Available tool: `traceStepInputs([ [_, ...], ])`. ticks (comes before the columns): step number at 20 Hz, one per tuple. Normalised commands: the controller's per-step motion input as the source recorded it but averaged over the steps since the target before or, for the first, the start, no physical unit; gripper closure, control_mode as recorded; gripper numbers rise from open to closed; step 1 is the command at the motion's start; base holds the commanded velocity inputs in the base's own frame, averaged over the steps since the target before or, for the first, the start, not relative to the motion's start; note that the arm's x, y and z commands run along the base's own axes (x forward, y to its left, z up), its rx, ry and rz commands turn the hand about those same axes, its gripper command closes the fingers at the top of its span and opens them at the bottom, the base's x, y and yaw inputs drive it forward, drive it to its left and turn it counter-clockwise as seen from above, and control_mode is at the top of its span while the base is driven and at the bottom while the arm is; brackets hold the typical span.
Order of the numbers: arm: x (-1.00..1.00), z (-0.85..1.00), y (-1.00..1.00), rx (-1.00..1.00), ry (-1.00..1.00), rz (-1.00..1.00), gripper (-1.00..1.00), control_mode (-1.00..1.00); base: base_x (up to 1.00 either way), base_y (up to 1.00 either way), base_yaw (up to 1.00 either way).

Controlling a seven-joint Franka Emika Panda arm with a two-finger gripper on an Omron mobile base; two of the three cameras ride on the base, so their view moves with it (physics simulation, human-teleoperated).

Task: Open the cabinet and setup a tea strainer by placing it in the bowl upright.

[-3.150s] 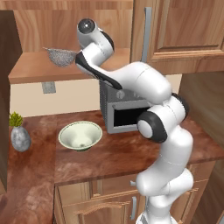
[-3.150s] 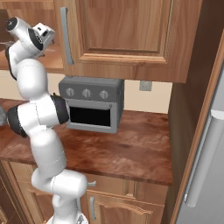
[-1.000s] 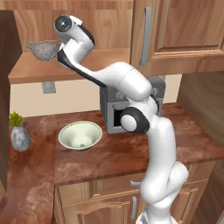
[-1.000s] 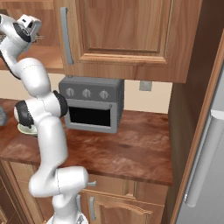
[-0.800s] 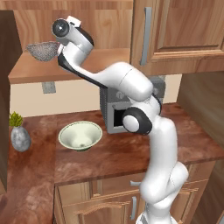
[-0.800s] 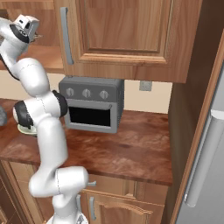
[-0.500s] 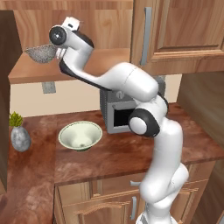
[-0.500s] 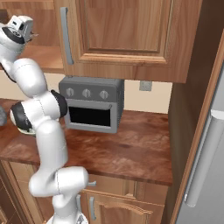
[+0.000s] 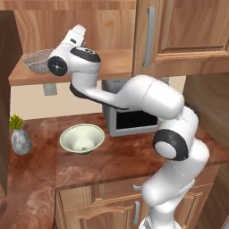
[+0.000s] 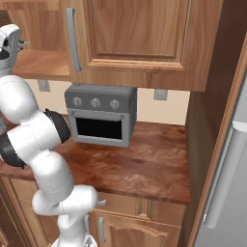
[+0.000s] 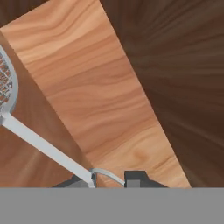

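Here I have the cabinet (image 9: 112, 27) already open, and the step in hand is lifting out the tea strainer (image 9: 38, 61). In the left base view the strainer hangs at the front edge of the cabinet shelf (image 9: 114, 62), near its left end, its mesh cup jutting left of the wrist. In the hand view, the gripper (image 11: 109, 178) is closed on the far end of the thin wire handle; the handle runs away up-left to the rimmed cup at the left border.

My next move, as I judge it, calls for carrying the strainer clear of the shelf edge and down to the bowl (image 9: 82, 138), which stands on the countertop (image 9: 125, 156) below, left of the toaster oven (image 9: 127, 120) and well apart from the strainer. The cup must end rim-up inside the bowl, so the wrist will need turning on the way.

The strainer is a small grey mesh cup with a pale metal rim and a straight, slender handle ending in a small loop at the fingers.
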Motion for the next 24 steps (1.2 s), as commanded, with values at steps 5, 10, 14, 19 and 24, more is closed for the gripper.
traceStepInputs([
  [5, -1.00, 0.37, -0.44, 0.01, -0.13, -0.03, 1.00, -1.00, 0.00, 0.00, 0.00],
  [10, -1.00, 0.81, -0.15, 0.00, -0.03, 0.00, 1.00, -1.00, 0.00, 0.00, 0.00],
  [14, -1.00, 0.25, -0.26, 0.00, 0.00, 0.00, 1.00, -1.00, 0.00, 0.00, 0.00],
  [19, -1.00, -0.14, -0.40, 0.00, 0.09, -0.16, 1.00, -1.00, 0.00, 0.00, 0.00],
  [24, -1.00, -0.43, -0.40, 0.00, 0.03, -0.24, 1.00, -1.00, 0.00, 0.00, 0.00],
])
